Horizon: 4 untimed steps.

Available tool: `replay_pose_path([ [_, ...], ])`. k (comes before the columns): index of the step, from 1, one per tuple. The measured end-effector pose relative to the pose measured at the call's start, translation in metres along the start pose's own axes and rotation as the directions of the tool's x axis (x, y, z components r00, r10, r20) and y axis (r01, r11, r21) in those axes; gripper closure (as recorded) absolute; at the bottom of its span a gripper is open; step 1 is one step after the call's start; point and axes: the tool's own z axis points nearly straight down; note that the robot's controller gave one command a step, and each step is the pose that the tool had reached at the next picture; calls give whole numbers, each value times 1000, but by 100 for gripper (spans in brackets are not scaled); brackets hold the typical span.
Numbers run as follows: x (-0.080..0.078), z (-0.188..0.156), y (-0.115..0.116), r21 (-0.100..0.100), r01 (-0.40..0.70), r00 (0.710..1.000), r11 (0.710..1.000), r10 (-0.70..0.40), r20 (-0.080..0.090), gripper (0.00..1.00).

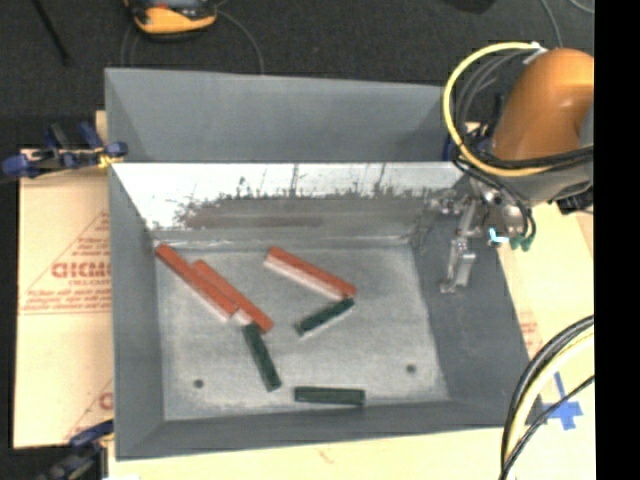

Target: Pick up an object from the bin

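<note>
Now at right wall (pixel 482 333), gripper (pixel 458 273) spread or pressed unreadable; swing left over nearest green bar (pixel 325 316), align across its narrow width, descend centered.

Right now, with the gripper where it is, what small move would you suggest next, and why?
Probably shift the gripper towards the view's left, over the bin's floor. It hangs above the right-hand sloping wall, with no thing beneath it; the nearest things, a red bar and a dark green bar, lie near the floor's middle.
</note>
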Motion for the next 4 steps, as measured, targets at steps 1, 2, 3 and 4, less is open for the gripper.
replay_pose_path([
  [1, -2, -5, 1, 1, 3, 1000, 1000, -3, 8, 0],
  [2, -10, 55, 32, 2, 106, 994, 994, -106, 11, 0],
  [3, -23, 66, 45, -3, -59, 998, 998, 59, 4, 0],
  [4, -31, 81, 113, -5, -258, 966, 966, 258, 6, 0],
])
